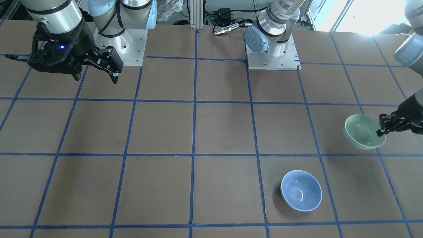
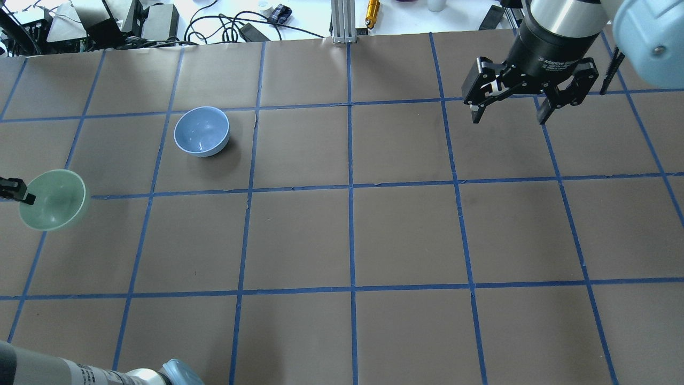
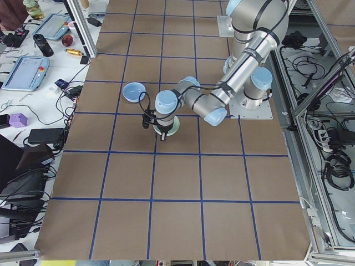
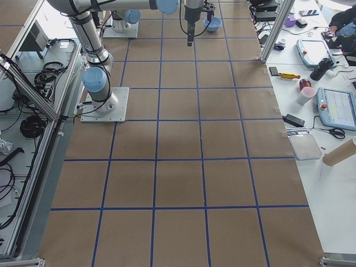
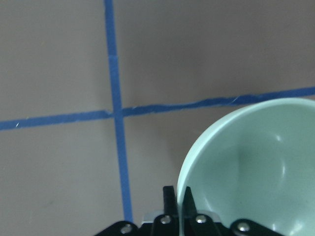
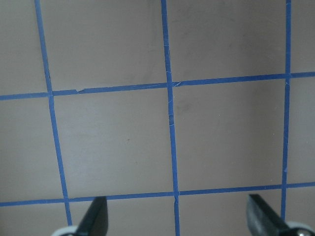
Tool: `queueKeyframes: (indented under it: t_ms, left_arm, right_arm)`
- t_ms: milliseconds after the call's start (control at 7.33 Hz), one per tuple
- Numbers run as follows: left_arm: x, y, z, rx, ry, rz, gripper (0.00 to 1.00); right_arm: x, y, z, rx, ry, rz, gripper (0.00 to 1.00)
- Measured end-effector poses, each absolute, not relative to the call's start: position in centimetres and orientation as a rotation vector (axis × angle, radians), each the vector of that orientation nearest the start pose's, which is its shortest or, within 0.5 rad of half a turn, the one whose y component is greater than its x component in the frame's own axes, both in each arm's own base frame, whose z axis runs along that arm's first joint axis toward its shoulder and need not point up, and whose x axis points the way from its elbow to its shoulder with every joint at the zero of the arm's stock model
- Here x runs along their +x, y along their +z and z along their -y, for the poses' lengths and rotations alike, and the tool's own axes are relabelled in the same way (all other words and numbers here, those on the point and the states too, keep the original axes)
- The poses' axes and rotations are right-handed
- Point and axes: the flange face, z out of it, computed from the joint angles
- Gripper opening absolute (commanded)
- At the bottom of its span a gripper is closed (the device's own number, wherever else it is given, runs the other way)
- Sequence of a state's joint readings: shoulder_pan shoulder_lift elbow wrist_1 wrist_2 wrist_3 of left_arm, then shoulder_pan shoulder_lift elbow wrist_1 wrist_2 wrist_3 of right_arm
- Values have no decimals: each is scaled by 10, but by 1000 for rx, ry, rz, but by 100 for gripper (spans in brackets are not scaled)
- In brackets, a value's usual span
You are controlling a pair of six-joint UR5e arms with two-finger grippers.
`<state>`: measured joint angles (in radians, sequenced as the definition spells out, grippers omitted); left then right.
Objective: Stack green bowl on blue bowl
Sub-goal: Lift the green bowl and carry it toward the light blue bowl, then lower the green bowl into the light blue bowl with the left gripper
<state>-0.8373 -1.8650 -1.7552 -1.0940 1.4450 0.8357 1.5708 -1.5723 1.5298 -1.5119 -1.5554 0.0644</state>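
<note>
Left gripper (image 1: 380, 131) pinches green bowl (image 1: 361, 132) by rim, one finger inside, one outside. Bowl mouth-up, slightly tilted, near table (image 1: 211, 132) left end, well apart from upright blue bowl (image 1: 301, 190). Right gripper (image 2: 508, 118) spread wide.

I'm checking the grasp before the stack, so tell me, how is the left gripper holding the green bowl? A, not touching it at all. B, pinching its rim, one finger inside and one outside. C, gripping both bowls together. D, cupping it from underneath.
B: in the left wrist view the left gripper clamps the rim of the green bowl, one finger inside and one outside.
</note>
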Motion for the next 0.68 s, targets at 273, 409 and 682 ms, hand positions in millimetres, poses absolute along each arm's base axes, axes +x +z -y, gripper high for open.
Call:
queueKeyframes:
  t_ms: [273, 409, 682]
  left_arm:
    - [188, 315, 589, 100, -178, -3243, 0]
    - [153, 327, 615, 58, -164, -3256, 0]
    - [91, 328, 653, -50, -128, -3265, 0]
  right_arm:
    - [135, 503, 489, 101, 25, -3125, 100]
    - [135, 503, 489, 101, 27, -3125, 100]
    - [135, 503, 489, 101, 29, -3125, 100]
